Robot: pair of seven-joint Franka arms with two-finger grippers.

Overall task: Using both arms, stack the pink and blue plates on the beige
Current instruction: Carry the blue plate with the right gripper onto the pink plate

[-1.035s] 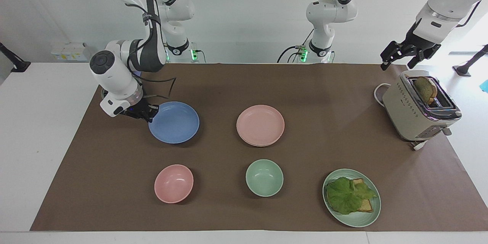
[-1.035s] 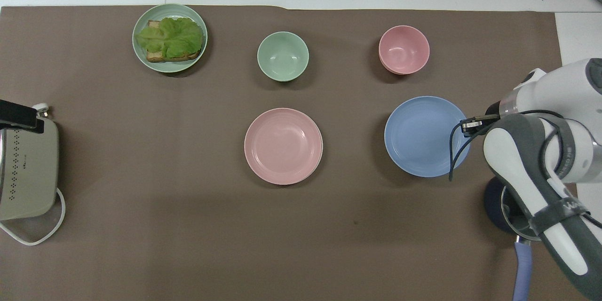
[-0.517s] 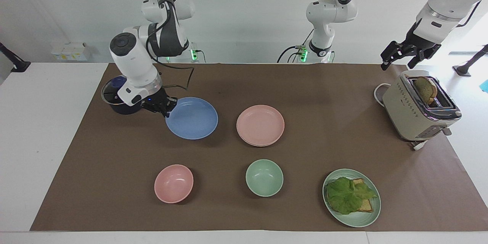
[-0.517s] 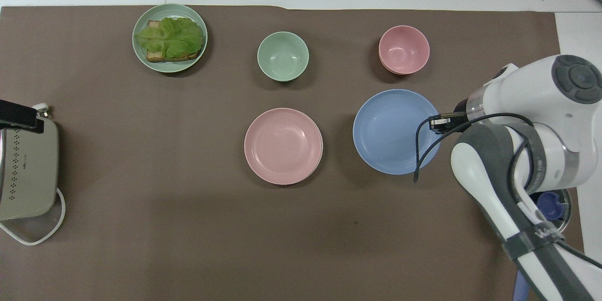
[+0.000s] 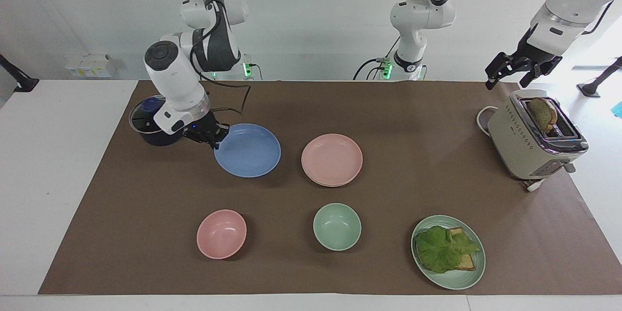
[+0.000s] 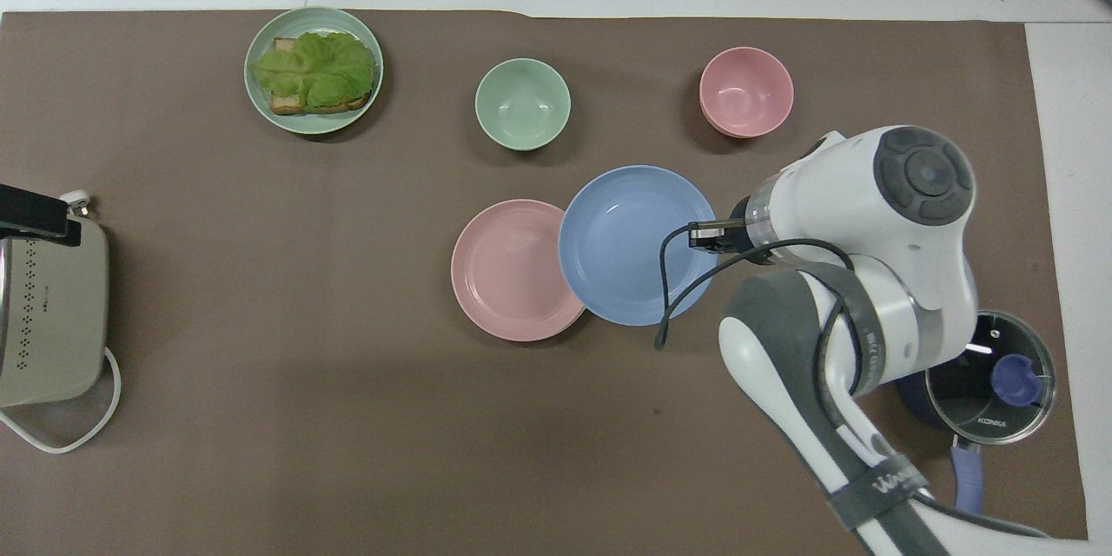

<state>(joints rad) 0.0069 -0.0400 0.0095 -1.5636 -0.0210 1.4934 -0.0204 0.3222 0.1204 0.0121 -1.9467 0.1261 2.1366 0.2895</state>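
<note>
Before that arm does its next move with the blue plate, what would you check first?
1. Grip: right gripper shut on the rim of the blue plate: ok.
2. Blue plate off the table: ok; from overhead it covers the edge of the pink plate.
3. Pink plate on the beige plate: ok, a paler rim shows beneath it.
4. Pink plate's top bare: ok.
5. Blue plate centred over the pink plate: not ok, it hangs toward the right arm's end.
6. Left gripper out of the way: ok, open, waiting over the toaster.
</note>
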